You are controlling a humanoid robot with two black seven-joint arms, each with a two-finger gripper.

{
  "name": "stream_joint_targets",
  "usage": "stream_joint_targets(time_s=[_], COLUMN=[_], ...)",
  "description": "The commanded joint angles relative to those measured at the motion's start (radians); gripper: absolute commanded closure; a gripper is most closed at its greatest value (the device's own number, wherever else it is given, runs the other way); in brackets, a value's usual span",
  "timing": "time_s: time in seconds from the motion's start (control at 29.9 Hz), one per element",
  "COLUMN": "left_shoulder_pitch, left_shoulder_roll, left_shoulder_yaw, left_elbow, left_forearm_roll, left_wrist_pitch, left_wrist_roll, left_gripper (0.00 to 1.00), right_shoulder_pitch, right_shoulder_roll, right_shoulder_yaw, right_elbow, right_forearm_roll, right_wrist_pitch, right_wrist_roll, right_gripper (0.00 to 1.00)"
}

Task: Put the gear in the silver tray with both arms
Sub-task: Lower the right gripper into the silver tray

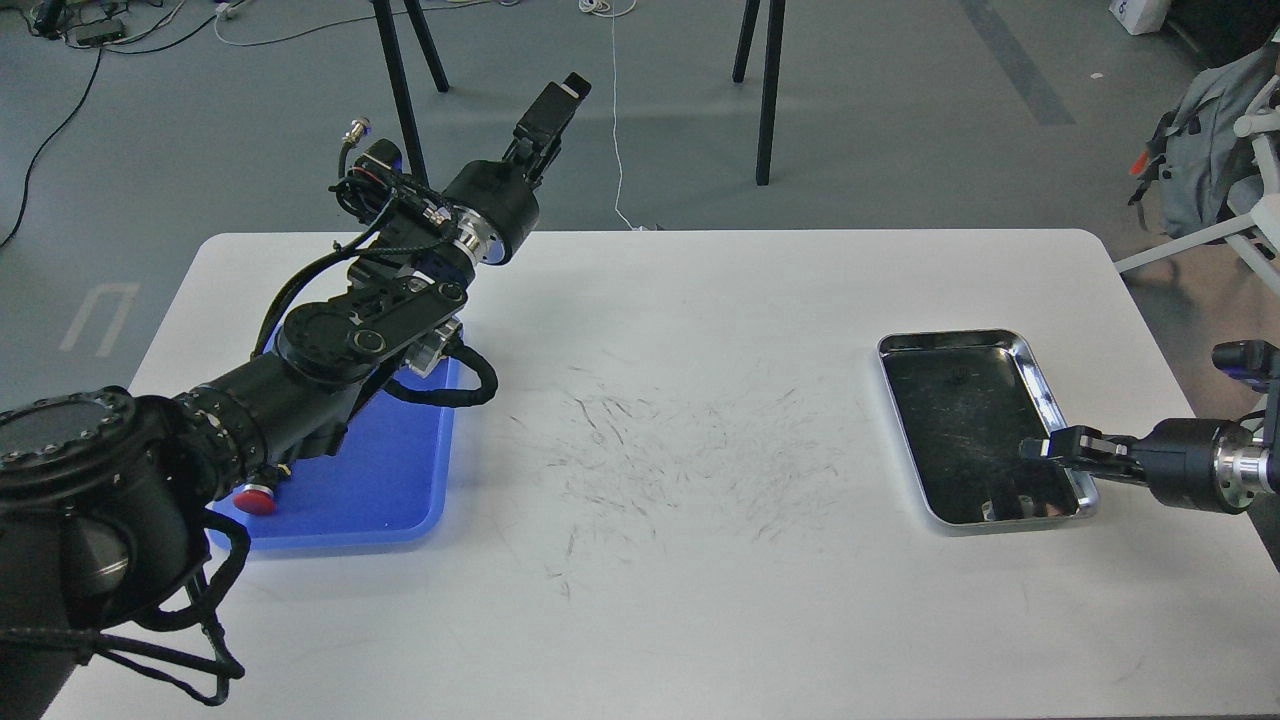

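Note:
The silver tray lies on the right of the white table, with a dark scuffed bottom and nothing standing in it. No gear shows anywhere in the view. My right gripper comes in from the right edge and hovers low over the tray's front right part; it is seen side-on and small, so its fingers cannot be told apart. My left gripper is raised high above the table's far left edge and points away from me. It is dark and seen lengthwise, and nothing shows in it.
A blue plastic tray lies at the left, partly under my left arm. A red button on that arm sits over it. Black stand legs and cables stand on the floor beyond the table. A grey backpack is at the far right.

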Motion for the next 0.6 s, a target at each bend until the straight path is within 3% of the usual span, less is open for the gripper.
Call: stream_joint_targets(time_s=[0.0,0.37,0.5,0.57], left_shoulder_pitch=[0.002,0.006,0.006,0.005], left_shoulder_roll=[-0.002,0.0,0.0,0.0], left_shoulder_yaw=[0.0,0.0,0.0,0.0], left_elbow=[0.0,0.0,0.002,0.002], left_forearm_roll=[0.0,0.0,0.0,0.0], left_wrist_pitch=[0.0,0.0,0.0,0.0], left_wrist_roll=[0.0,0.0,0.0,0.0], left_gripper=[0.01,0.01,0.01,0.01], right_shoulder_pitch=[0.001,0.002,0.002,0.004], right_shoulder_roll=[0.034,0.094,0.097,0.097], right_shoulder_yaw=[0.001,0.001,0.001,0.003], right_elbow=[-0.028,-0.081,-0.084,-0.084], right_forearm_roll=[0.003,0.008,0.009,0.009], right_wrist_pitch=[0.0,0.0,0.0,0.0], right_wrist_roll=[0.0,0.0,0.0,0.0], right_gripper=[0.98,0.97,0.8,0.77])
